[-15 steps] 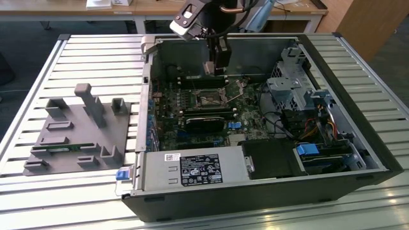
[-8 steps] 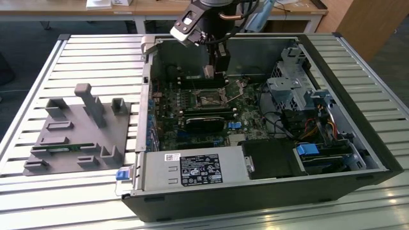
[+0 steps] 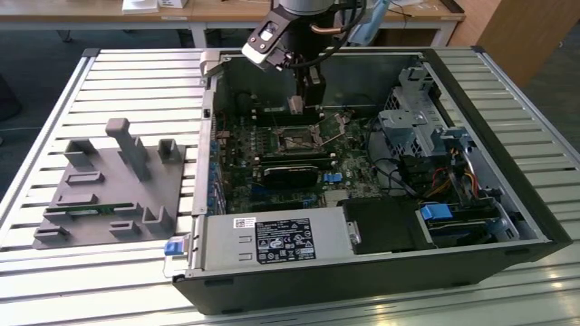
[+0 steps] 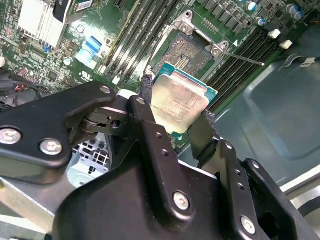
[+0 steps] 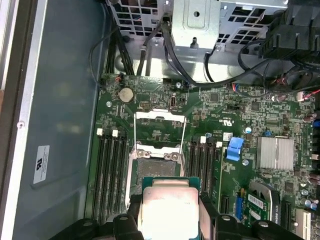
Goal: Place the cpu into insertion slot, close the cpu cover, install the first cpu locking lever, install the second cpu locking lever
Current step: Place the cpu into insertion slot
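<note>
My gripper (image 3: 297, 105) hangs inside the open computer case (image 3: 507, 170), just behind the insertion slot (image 3: 295, 140) on the green board. It is shut on the cpu (image 4: 177, 102), a small square chip with a dull silver top, pinched by two opposite edges. In both wrist views the cpu (image 5: 167, 210) hovers clear of the dark insertion slot (image 5: 152, 167), off to one side of it. The cpu cover (image 5: 159, 125) is swung open and lies back beyond the slot. A thin locking lever (image 4: 245, 59) sticks out unlatched beside the insertion slot (image 4: 187, 50).
Long black memory slots (image 5: 107, 170) flank the socket. A black card (image 3: 290, 173), the power supply (image 3: 272, 241) and a drive cage (image 3: 417, 129) with cables crowd the case. A grey fixture (image 3: 109, 183) stands on the slatted table at the exterior view's left.
</note>
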`<action>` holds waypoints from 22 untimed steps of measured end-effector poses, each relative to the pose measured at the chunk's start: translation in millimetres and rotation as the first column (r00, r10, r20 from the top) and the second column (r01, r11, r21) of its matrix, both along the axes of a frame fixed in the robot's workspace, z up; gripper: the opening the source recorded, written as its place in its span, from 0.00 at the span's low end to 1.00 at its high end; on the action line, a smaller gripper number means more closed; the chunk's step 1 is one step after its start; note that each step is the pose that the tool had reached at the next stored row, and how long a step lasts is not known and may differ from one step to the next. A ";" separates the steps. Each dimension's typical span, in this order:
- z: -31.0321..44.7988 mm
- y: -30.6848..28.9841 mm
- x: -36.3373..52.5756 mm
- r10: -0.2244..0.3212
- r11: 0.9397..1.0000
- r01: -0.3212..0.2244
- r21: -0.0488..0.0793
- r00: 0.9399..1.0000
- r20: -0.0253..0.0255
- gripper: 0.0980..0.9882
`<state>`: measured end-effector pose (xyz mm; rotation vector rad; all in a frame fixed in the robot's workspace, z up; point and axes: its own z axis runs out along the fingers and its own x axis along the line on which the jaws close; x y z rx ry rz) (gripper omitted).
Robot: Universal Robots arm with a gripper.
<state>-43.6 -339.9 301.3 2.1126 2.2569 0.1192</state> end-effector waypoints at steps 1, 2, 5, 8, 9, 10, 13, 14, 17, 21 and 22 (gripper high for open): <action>-0.7 0.0 0.0 0.000 1.000 0.000 0.000 1.000 0.000 0.49; -1.5 0.0 0.0 0.000 1.000 0.000 0.000 1.000 0.000 0.49; -3.7 0.0 0.0 0.000 1.000 0.000 0.000 1.000 0.000 0.49; -6.0 0.1 0.0 0.000 1.000 0.000 0.000 1.000 0.000 0.49; -6.9 0.1 0.0 0.000 1.000 0.000 0.000 1.000 0.000 0.49; -7.7 0.2 0.0 0.000 1.000 0.000 0.000 1.000 0.000 0.49; -10.5 0.4 0.2 -0.001 1.000 0.001 0.000 1.000 0.000 0.49; -11.5 0.4 0.2 -0.001 1.000 0.001 0.000 1.000 0.000 0.49; -14.0 0.5 0.3 -0.001 1.000 0.001 0.000 1.000 0.000 0.49; -17.6 0.5 0.3 -0.002 1.000 0.002 0.000 1.000 0.000 0.49; -19.0 0.6 0.3 -0.003 1.000 0.003 0.000 1.000 0.000 0.49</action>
